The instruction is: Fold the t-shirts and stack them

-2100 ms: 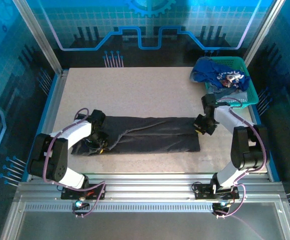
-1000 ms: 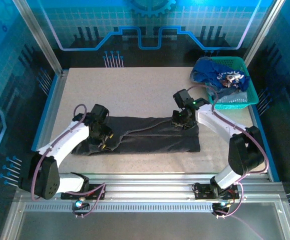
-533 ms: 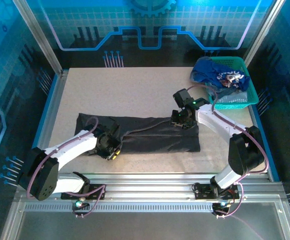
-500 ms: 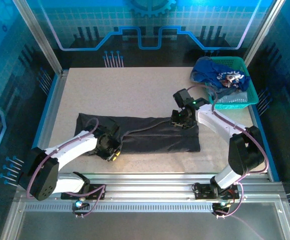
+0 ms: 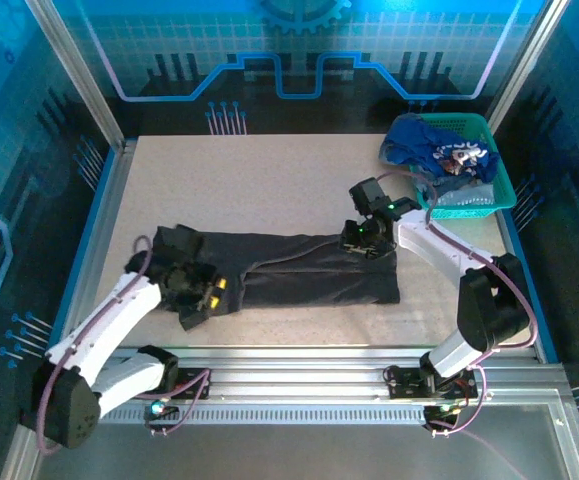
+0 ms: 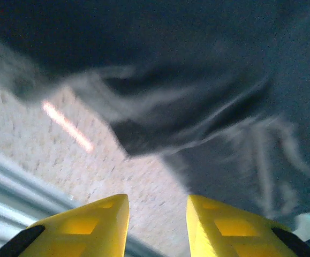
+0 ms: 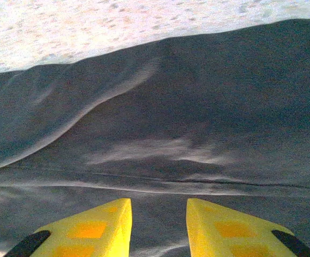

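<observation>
A large charcoal-grey t-shirt [image 5: 309,270] lies on the table as a long folded band running left to right. My left gripper [image 5: 209,293] hovers at its near left corner, open, with bare table between the yellow fingers [image 6: 98,225] and the rumpled charcoal-grey t-shirt [image 6: 197,80] just ahead. My right gripper [image 5: 356,244] sits low over the band's far right part, jaws apart, with the charcoal-grey t-shirt [image 7: 187,107] lying flat beneath and between them. A royal-blue printed t-shirt [image 5: 439,150] and a pale grey-blue t-shirt [image 5: 461,203] are heaped in the basket.
The teal mesh basket [image 5: 502,180] stands at the far right corner of the table. The speckled tabletop [image 5: 269,185] stretches behind the shirt. A metal rail [image 5: 289,360] runs along the near edge, and blue frame walls close in both sides.
My left gripper has come off the shirt's left part, risen and reopened. The shirt's left end now lies rumpled. The right gripper has moved left over the shirt and risen.
</observation>
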{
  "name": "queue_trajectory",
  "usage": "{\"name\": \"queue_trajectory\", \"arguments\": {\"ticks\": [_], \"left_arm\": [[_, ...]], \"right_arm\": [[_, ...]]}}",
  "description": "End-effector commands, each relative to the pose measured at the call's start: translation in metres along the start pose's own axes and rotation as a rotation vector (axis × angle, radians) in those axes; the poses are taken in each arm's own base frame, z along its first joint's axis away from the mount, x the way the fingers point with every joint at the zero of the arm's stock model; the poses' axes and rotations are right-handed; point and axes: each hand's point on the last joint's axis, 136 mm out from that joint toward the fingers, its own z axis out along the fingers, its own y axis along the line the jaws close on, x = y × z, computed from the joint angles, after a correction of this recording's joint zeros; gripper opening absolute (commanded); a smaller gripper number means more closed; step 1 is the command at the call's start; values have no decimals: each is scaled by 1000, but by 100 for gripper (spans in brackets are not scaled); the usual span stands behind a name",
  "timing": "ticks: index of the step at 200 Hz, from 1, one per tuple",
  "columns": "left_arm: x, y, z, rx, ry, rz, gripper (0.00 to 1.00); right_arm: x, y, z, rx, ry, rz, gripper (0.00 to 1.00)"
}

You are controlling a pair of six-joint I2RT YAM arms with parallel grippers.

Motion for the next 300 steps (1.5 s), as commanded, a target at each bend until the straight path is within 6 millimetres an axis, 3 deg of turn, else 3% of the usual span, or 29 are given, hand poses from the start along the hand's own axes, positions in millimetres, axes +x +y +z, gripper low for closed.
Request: {"name": "queue_trajectory", "arguments": {"ticks": [1,17,29,49,71,104,154,221,257,300], "left_arm": [[-50,15,-15,-50,-111,15,35],[-91,13,-16,-60,-180,54,39],[-116,11,-9,-62,-198,91,42],[-151,4,3,-71,-216,191,46],[-166,-11,12,-56,-227,370,47],[-159,-8,23,-34,-185,448,48],[-148,12,47,-76,-85,440,46],[-140,33,41,-163,-69,372,44],[-138,33,52,-147,-41,351,35],[-137,31,46,-146,-55,343,21]], "right_arm": [[-2,46,-6,-256,-2,-81,37],[4,72,-4,-350,37,-130,39],[8,79,3,-368,75,-134,39],[12,74,19,-355,133,-90,39],[10,59,35,-326,175,-32,39],[0,48,44,-317,184,8,39],[0,52,55,-331,216,34,40],[16,46,67,-340,265,96,40],[18,41,72,-320,277,109,40],[16,40,75,-305,280,113,39]]}}
